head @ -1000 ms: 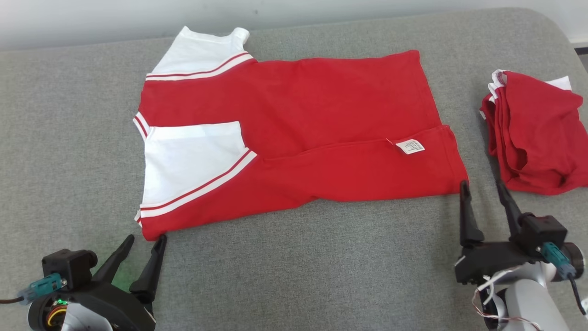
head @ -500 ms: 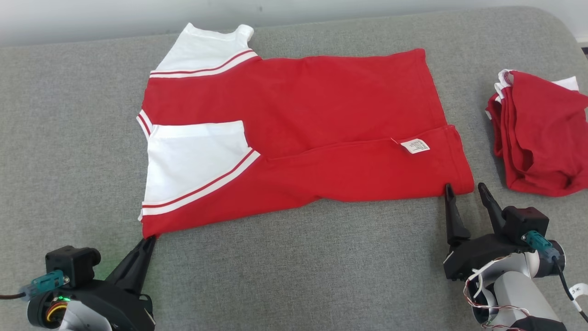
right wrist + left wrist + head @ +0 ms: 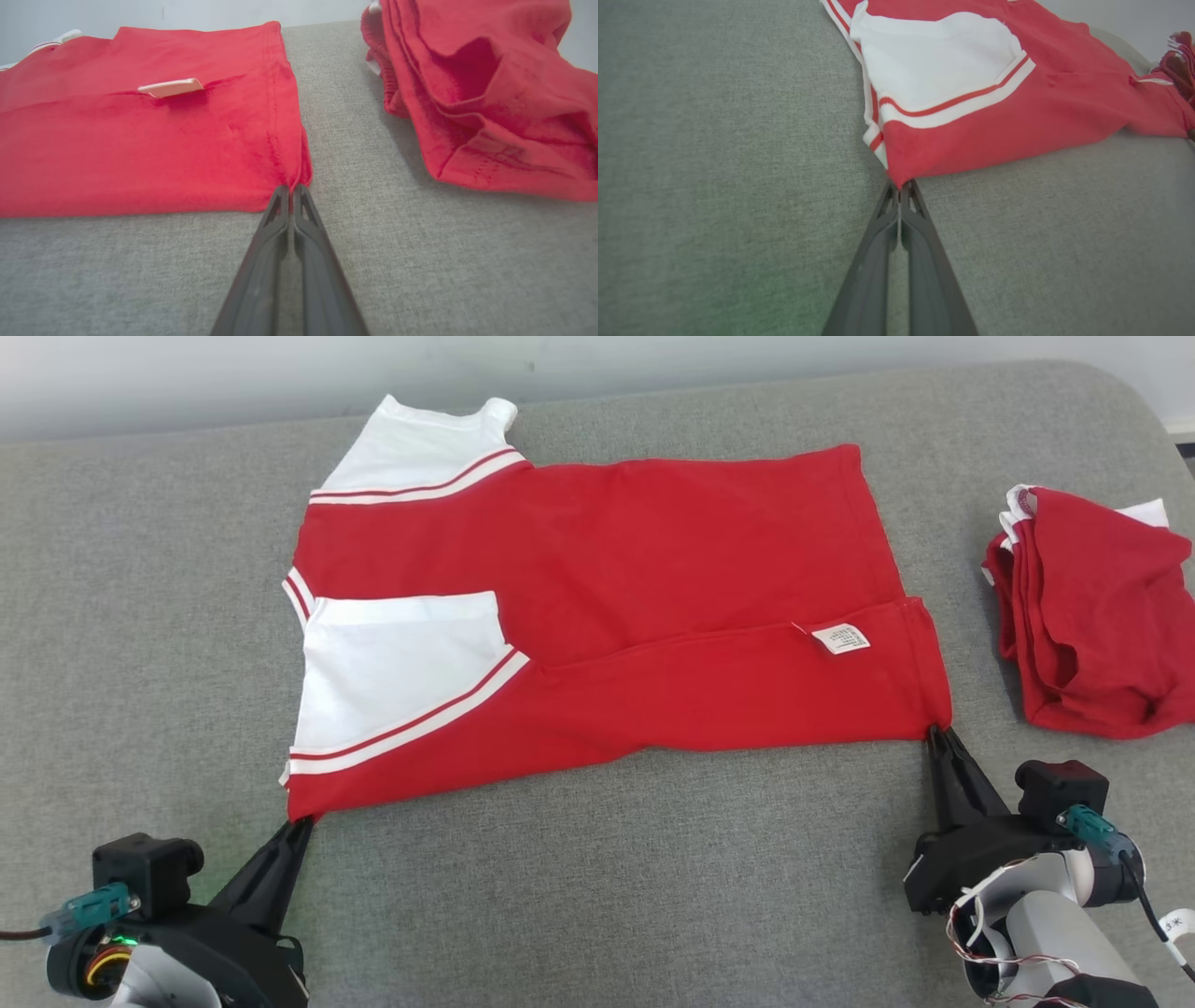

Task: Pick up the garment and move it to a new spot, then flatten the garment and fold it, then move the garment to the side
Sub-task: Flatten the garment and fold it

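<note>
A moment ago both claws stood spread; now the left claw (image 3: pixel 302 825) pinches a corner of the shirt (image 3: pixel 653 551) at its tip, and the right claw (image 3: pixel 936 735) pinches the hem corner at its own tip. The shirt lies flat just ahead of both; I judge the next fold can begin.

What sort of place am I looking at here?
Probably a garment-folding test bench: a grey fabric-covered table against a plain pale wall, one red and white shirt laid out, and a pile of red garments beside it.
</note>
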Controlling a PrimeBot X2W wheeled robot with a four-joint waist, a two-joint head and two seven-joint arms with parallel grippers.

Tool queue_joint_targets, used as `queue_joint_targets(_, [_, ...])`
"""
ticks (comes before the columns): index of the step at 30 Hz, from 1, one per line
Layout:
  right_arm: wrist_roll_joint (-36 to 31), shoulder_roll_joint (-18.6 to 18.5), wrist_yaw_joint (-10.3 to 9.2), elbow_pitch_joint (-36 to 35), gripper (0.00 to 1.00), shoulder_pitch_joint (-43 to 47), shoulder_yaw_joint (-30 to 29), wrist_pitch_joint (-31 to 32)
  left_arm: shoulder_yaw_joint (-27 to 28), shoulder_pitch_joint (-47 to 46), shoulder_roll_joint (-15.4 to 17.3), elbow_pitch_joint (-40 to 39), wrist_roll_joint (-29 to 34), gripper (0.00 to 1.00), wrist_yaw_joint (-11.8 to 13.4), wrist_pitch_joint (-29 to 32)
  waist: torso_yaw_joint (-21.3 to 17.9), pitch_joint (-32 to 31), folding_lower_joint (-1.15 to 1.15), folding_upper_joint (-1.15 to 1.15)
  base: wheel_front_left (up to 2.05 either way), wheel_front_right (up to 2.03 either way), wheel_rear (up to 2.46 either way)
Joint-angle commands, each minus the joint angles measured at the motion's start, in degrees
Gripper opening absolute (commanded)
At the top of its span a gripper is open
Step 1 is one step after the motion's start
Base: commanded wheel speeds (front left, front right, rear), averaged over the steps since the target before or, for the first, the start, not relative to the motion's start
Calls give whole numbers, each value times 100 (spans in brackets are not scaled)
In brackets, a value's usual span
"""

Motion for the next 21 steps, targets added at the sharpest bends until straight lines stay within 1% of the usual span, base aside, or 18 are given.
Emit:
queue_joint_targets(1, [75, -76, -16, 20, 0, -3, 34, -1, -20, -7, 34, 1, 56, 0, -16, 24, 17, -38, 0, 0, 0, 0, 0])
queue_joint_targets(4, [181, -142, -16, -50, 0, 110, 88, -1, -69, 84, 53, -41, 58, 0, -27, 50, 37, -132, 0, 0, 0, 0, 0])
queue_joint_targets(8, [331, -255, -16, -175, 0, 304, 168, -1, -90, 269, 116, -201, 49, 0, 34, 66, 57, -259, 0, 0, 0, 0, 0])
queue_joint_targets(13, [716, -465, -16, -406, 0, 634, 337, -1, -112, 588, 201, -528, 48, 0, 184, 90, 118, -416, 0, 0, 0, 0, 0])
queue_joint_targets(21, [1292, -900, -16, -1079, 0, 1469, 598, -2, -155, 1195, 304, -1106, 34, 0, 465, 22, 204, -591, 0, 0, 0, 0, 0])
